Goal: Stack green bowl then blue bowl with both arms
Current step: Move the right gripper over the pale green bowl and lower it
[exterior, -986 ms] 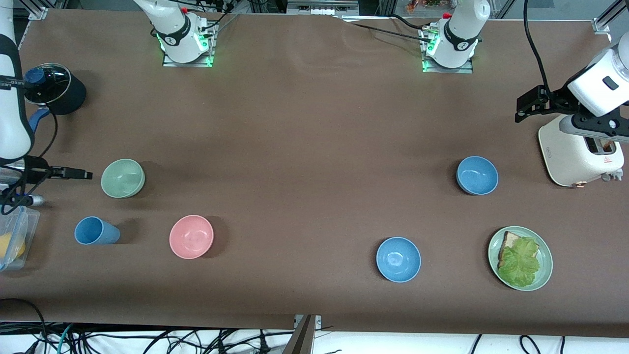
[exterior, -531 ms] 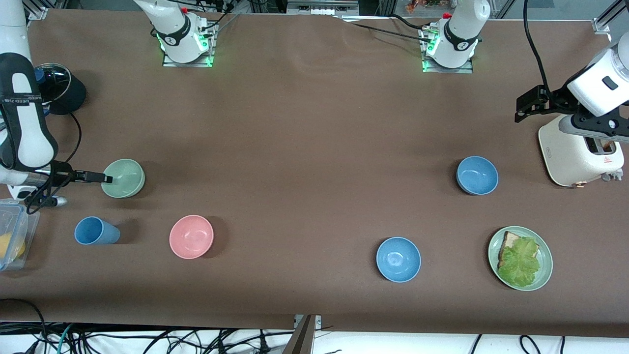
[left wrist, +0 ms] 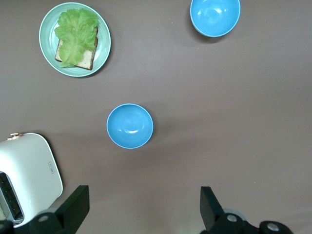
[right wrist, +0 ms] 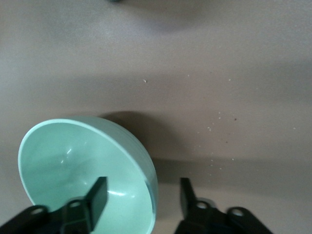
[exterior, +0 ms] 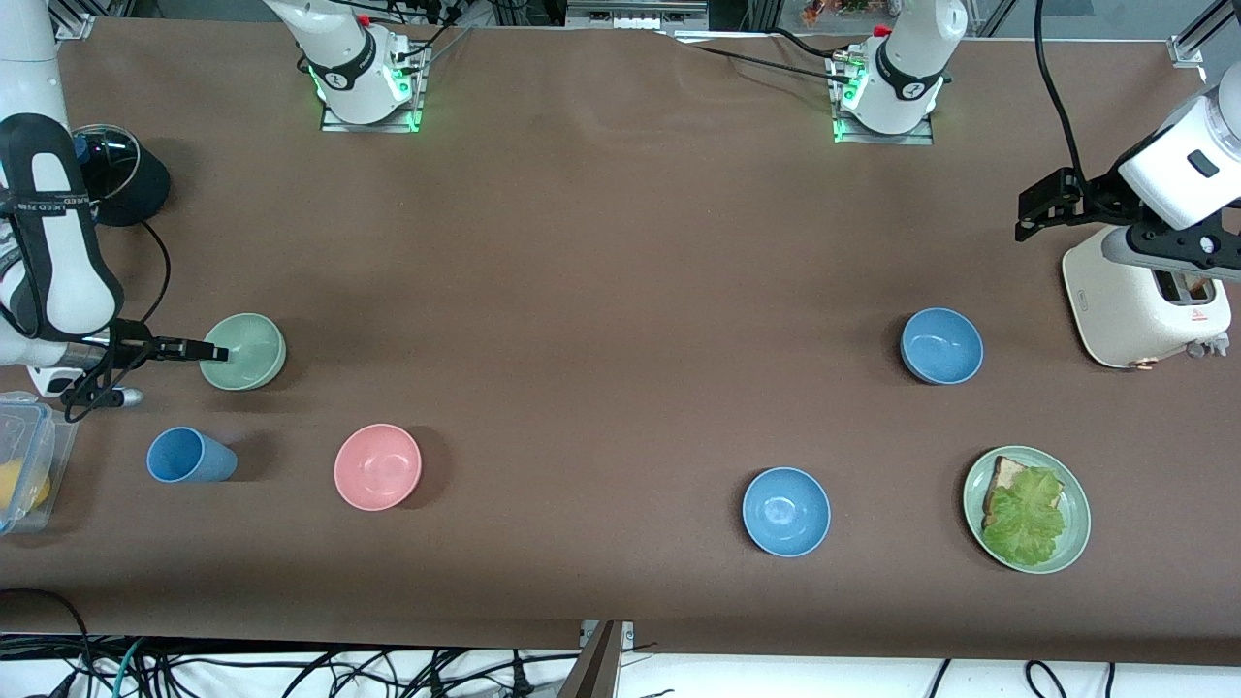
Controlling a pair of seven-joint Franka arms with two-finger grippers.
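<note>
The green bowl (exterior: 244,351) sits upright toward the right arm's end of the table. My right gripper (exterior: 215,353) is open and straddles its rim. In the right wrist view one finger (right wrist: 99,191) is inside the green bowl (right wrist: 63,161) and the other is outside it. The blue bowl (exterior: 941,345) sits near the toaster, and it also shows in the left wrist view (left wrist: 129,126). My left gripper (exterior: 1028,211) is open and empty, up in the air beside the toaster, and waits; its own view shows it wide open (left wrist: 143,196).
A brighter blue bowl (exterior: 786,511) and a pale-green plate (exterior: 1076,533) with bread and lettuce lie nearer the camera. A pink bowl (exterior: 377,466) and a blue cup (exterior: 189,456) lie near the green bowl. A white toaster (exterior: 1144,301), a black pot (exterior: 116,179) and a clear container (exterior: 24,465) stand at the table's ends.
My right arm has moved in toward the green bowl, and its open fingers have gone from beside the bowl to over its rim. The left arm and all bowls have not moved.
</note>
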